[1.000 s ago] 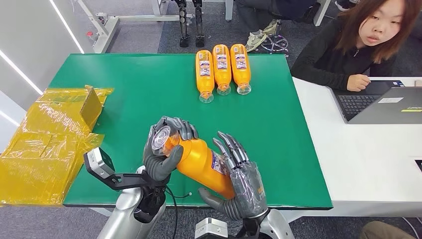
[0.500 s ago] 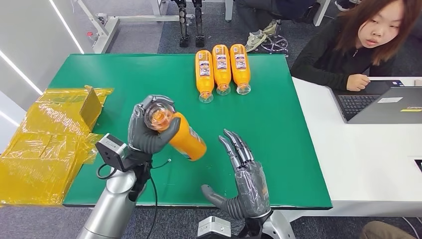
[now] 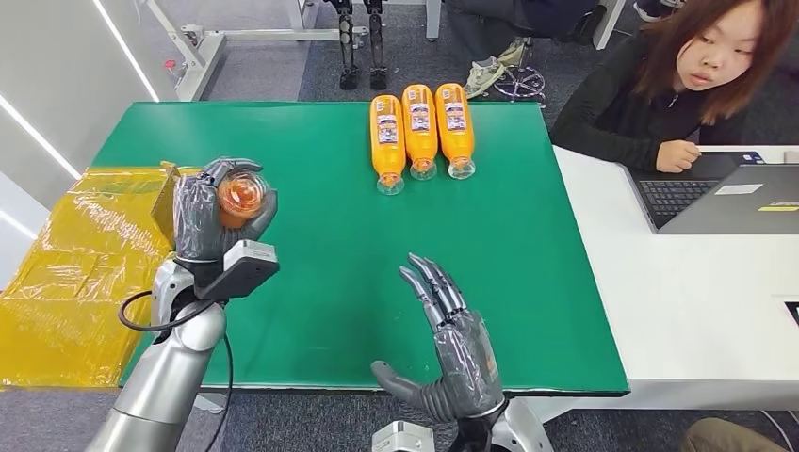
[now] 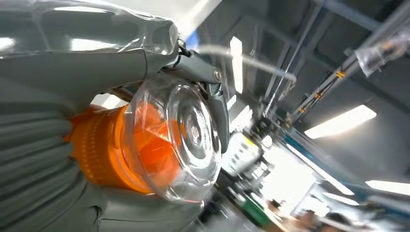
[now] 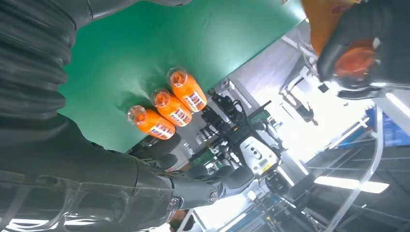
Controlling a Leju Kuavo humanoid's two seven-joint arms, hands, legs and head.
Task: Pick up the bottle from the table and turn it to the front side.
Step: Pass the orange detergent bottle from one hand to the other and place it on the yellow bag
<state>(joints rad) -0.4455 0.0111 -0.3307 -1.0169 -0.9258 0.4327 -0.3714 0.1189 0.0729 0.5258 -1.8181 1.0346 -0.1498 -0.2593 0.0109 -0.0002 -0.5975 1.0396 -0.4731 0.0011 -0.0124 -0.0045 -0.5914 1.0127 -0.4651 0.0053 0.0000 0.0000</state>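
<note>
My left hand (image 3: 203, 218) grips an orange bottle (image 3: 240, 195) and holds it raised over the left edge of the green table (image 3: 528, 282), its clear cap toward the head camera. The left wrist view shows that clear cap and orange neck (image 4: 169, 140) close up, with my fingers (image 4: 43, 159) wrapped around them. My right hand (image 3: 454, 350) hovers open and holds nothing near the table's front edge, its fingers spread. In the right wrist view the left hand with the bottle (image 5: 355, 55) appears close up.
Three more orange bottles (image 3: 420, 132) lie side by side at the table's back, also seen as a row of bottles (image 5: 167, 104) from the right wrist. Yellow plastic bags (image 3: 85, 273) and a cardboard box (image 3: 174, 202) sit left. A person (image 3: 678, 85) sits at a laptop (image 3: 725, 193) on the right.
My left hand has carried the bottle up and to the left, away from the right hand, and turned its cap toward the camera. The right hand let go and stays open near the front edge.
</note>
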